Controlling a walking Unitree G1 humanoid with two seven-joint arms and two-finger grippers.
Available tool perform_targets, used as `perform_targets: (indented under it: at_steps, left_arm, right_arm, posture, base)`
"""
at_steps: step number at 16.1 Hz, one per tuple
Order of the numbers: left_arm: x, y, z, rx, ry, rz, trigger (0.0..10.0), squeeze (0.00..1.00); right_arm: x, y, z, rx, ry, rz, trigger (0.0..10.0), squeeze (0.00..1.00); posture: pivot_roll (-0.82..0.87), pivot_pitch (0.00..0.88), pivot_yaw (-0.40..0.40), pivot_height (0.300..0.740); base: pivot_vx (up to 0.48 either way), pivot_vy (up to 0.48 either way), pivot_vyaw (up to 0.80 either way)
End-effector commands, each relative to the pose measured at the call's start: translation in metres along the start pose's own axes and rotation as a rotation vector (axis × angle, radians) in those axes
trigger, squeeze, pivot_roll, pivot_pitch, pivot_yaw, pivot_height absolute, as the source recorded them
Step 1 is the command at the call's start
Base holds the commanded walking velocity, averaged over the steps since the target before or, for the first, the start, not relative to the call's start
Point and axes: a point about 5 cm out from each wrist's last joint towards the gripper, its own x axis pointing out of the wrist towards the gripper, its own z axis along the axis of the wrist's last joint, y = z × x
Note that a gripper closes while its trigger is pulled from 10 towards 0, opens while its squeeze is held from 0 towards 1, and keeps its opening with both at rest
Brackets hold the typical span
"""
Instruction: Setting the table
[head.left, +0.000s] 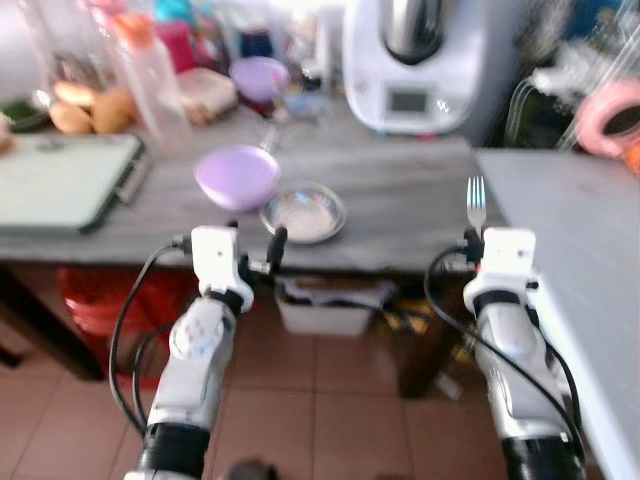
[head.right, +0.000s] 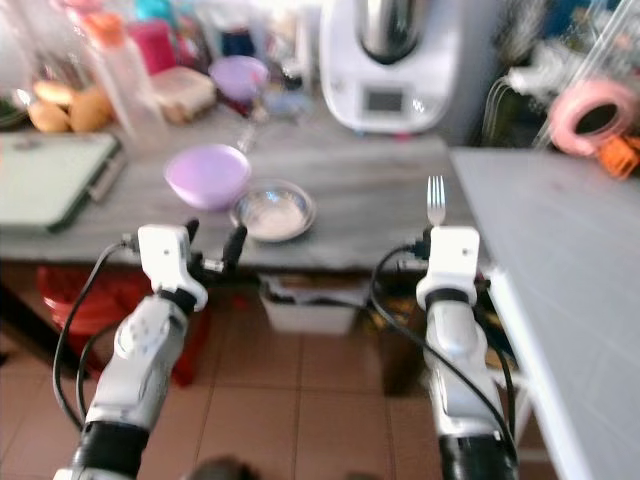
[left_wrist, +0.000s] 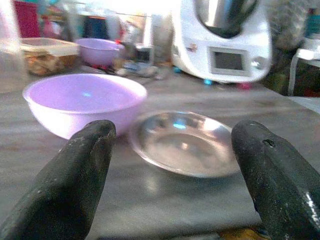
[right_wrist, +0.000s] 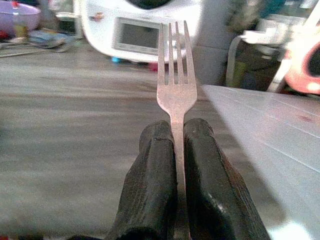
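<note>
Right hand (right_wrist: 172, 150): clenched on the fork (right_wrist: 175, 75), tines upright above the fingers.
Left hand (left_wrist: 175, 170): released, fingers spread; steel dish (left_wrist: 185, 142) just beyond them, purple bowl (left_wrist: 82, 102) beside it on the table (head.left: 400, 190).

Left pincer (left_wrist: 172, 175) spread wide, right pincer (right_wrist: 173, 150) clamped.
</note>
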Motion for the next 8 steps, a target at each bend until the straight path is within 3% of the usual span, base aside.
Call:
perform_targets:
  at_steps: [1,5,8]
  left_arm:
    - [0.001,0.005,0.003,0.016,-0.003,0.02,10.0,0.0]
    - [-0.007,0.023,0.004,0.07,-0.005,0.128,10.0,0.0]
    - [-0.014,0.032,0.001,0.078,0.015,0.148,10.0,0.0]
  right_arm:
    - [0.002,0.004,0.005,0.02,-0.008,0.023,10.0,0.0]
    - [0.0,0.01,0.0,0.1,0.023,0.073,10.0,0.0]
    - [0.004,0.009,-0.001,0.152,0.04,0.052,10.0,0.0]
  posture:
    - [-0.04,0.0,-0.007,0.74]
    - [-0.03,0.0,-0.013,0.74]
    - [-0.02,0.0,-0.007,0.74]
  base:
    - [0.0,0.0,0.0]
    - [0.0,0.0,0.0]
    - [0.0,0.0,0.0]
